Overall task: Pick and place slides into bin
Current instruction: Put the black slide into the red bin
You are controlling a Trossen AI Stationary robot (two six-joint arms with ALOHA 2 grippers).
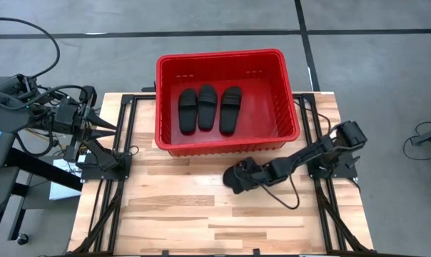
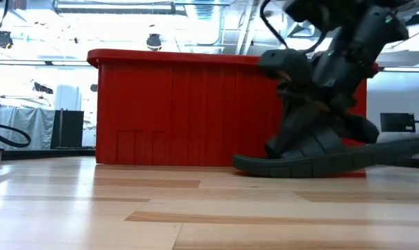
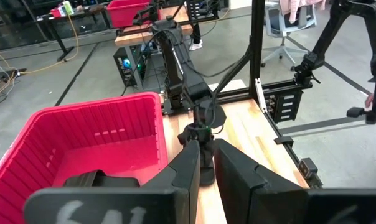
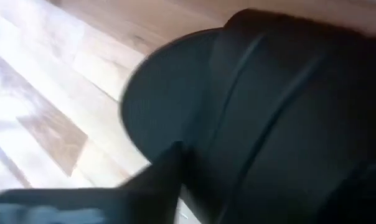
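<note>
Red bin [image 1: 169,139] holds 3 slides [image 1: 208,108]; right end effector [image 1: 236,180] straddles 4th slide [image 2: 320,161], grip unclear.

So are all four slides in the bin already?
No: the high view shows three slides in the bin; the fourth slide lies on the table under the right gripper.

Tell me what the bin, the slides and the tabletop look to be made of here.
Bin: red moulded plastic, slightly glossy, with slotted ribbed walls and a rolled rim. Slides: matte black, likely foam or rubber, with ribbed straps; three lie in the bin, a fourth on the table. Tabletop: pale jointed wood planks, smooth, with visible grain.
</note>
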